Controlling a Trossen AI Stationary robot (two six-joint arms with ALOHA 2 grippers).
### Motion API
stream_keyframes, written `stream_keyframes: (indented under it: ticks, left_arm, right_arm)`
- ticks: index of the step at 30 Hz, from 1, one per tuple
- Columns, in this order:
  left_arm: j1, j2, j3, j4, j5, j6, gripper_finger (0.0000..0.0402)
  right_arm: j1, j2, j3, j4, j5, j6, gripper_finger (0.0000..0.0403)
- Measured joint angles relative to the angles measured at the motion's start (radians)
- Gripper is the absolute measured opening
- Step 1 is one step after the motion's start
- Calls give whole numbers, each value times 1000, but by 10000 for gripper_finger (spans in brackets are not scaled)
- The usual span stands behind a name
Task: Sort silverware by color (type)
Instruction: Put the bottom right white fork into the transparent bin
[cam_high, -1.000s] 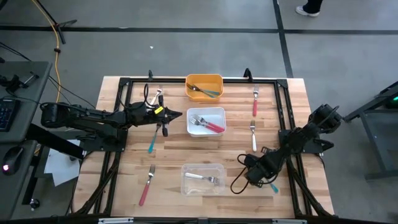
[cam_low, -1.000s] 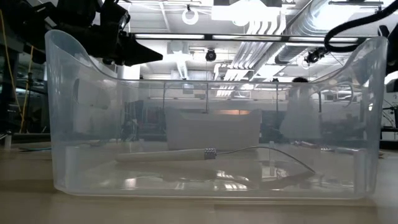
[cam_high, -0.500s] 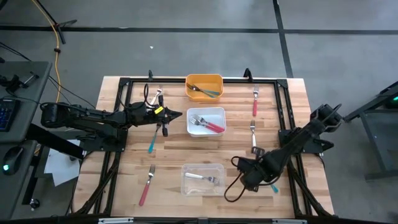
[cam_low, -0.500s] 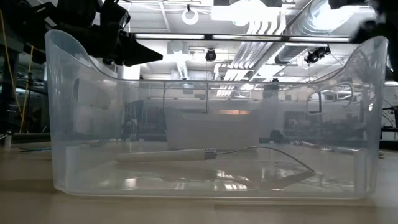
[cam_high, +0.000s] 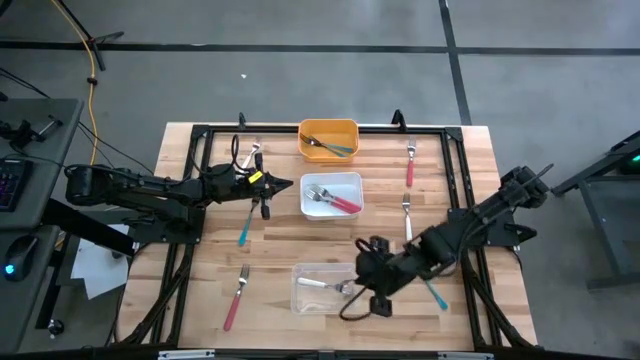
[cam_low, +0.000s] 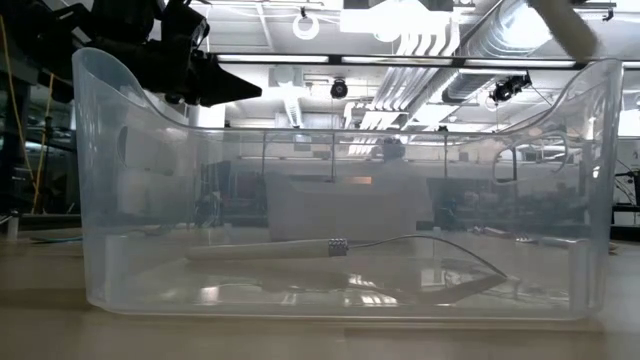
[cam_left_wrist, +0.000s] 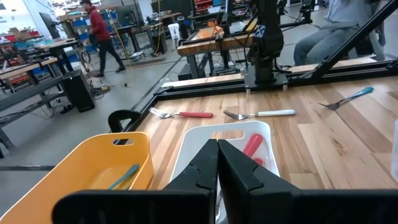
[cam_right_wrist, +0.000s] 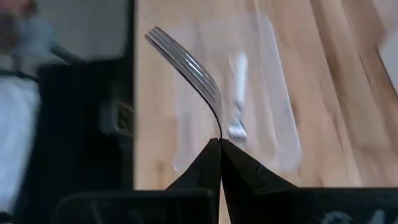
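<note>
My right gripper (cam_high: 365, 275) hangs beside the clear bin (cam_high: 325, 285), shut on a fork whose silver head (cam_right_wrist: 183, 62) juts past the fingertips; its handle is hidden. A white-handled fork (cam_high: 318, 284) lies in that bin. My left gripper (cam_high: 290, 183) is shut on nothing, held level just left of the white bin (cam_high: 332, 193), which holds pink-red forks. Teal forks lie in the orange bin (cam_high: 328, 139). Loose forks lie on the table: teal (cam_high: 432, 292), white (cam_high: 406, 212), pink-red (cam_high: 410, 165). My right gripper pinches the fork's thin metal neck (cam_right_wrist: 219, 132) between its two fingertips. The head runs on past the tips, in line with the fingers. The fingers slant down from the table's right side. The fork is lifted clear above the clear bin (cam_right_wrist: 261, 93); the gripper hides its handle.
More loose forks lie on the left: teal (cam_high: 243, 225), pink-red (cam_high: 236, 298), white (cam_high: 250, 155). A black frame (cam_high: 200, 135) runs around the wooden table. In the low view the clear bin (cam_low: 340, 250) fills the picture, with my left gripper (cam_low: 235, 90) above its left end.
My right gripper has risen from the table's near right part and swung toward the left edge, up to the clear bin, tipping as it went. The teal fork that lay beneath it now shows bare on the table.
</note>
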Motion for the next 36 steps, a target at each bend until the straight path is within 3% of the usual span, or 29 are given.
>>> stream_keyframes:
  ticks: [10,16,28,36]
  left_arm:
    - [0,0,0,-1,-8,0,1]
    - [0,0,0,-7,-18,1,1]
    - [0,0,0,-8,-18,1,1]
    - [0,0,0,-9,-18,1,1]
  right_arm:
    - [-151,87,6,181,-320,-123,0]
    - [-197,154,23,186,-414,-200,0]
    - [-237,203,24,174,-434,-329,6]
    - [-237,203,23,175,-428,-357,60]
